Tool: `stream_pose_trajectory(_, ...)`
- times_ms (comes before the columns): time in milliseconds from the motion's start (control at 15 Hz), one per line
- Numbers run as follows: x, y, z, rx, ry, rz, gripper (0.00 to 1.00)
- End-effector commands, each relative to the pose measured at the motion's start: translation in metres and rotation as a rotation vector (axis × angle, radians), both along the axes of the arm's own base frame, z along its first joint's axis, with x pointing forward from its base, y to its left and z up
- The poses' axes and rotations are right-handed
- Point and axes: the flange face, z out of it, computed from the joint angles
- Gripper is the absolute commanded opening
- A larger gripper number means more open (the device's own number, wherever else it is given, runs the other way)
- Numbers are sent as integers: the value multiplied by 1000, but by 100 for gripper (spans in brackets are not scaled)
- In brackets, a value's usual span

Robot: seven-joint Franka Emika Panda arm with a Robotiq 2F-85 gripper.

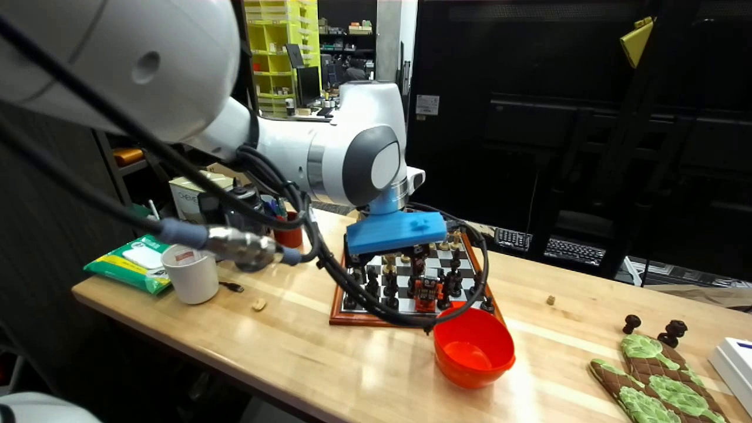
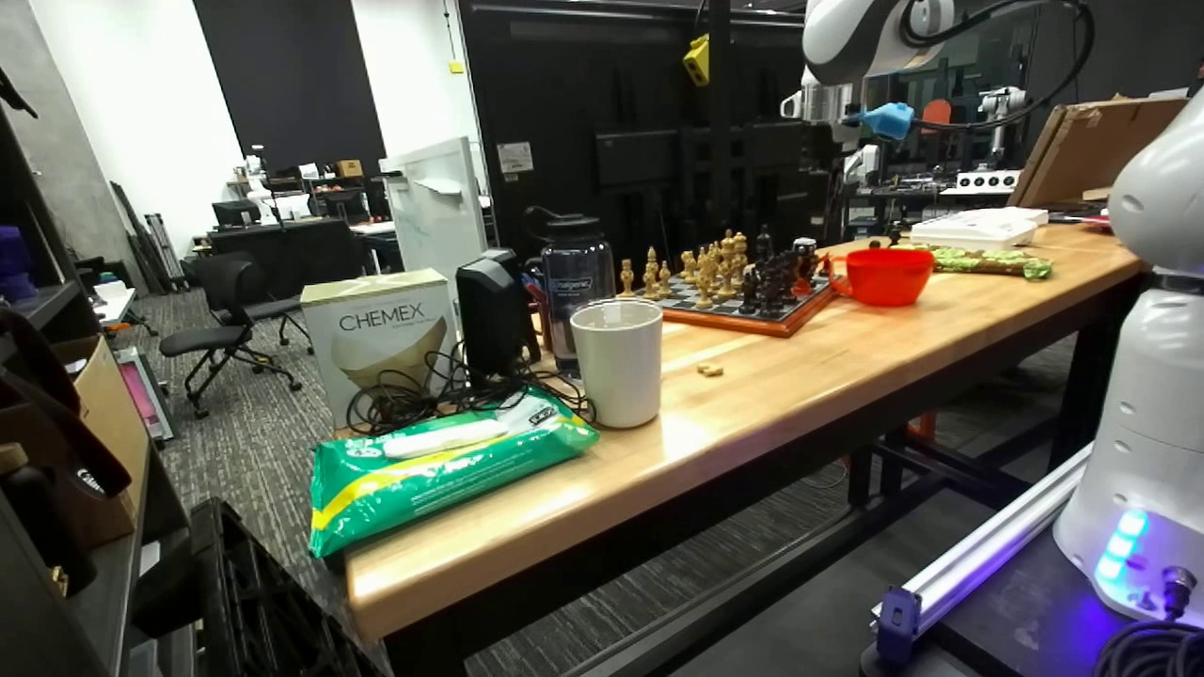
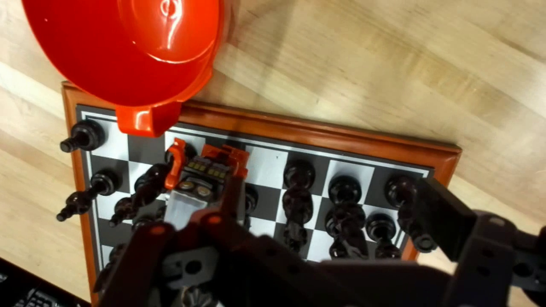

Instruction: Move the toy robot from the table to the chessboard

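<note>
The toy robot, orange-red and black with a clear silver head, stands on the near edge rows of the chessboard among dark pieces. It also shows in the wrist view and in an exterior view. My gripper is open above the board, its fingers wide apart with dark chess pieces seen between them. One finger overlaps the toy robot's side in the wrist view; I cannot tell whether they touch. The gripper also shows below its blue cover. The table carries the board.
A red bowl stands against the board, its handle over the board's edge. A white mug, green wipes pack, dark bottle and Chemex box stand at one end. An oven mitt and loose dark pieces lie opposite.
</note>
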Motion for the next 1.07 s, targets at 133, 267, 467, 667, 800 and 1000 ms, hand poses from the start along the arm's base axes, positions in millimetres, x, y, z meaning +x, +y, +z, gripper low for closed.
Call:
stream_pose_trajectory(133,-48,31,3,-23,-60,70,100)
stream_pose_trajectory(267,-56,37,-2,-25,-69,107,100)
stream_pose_trajectory(467,-68,47,-12,-35,-78,149,100)
stream_pose_trajectory(667,-67,55,-14,-71,-110,163,100)
stream_pose_trajectory(800,-59,57,-8,-86,-139,166,100)
stream_pose_trajectory(1000,-54,59,0,-101,-189,157,100)
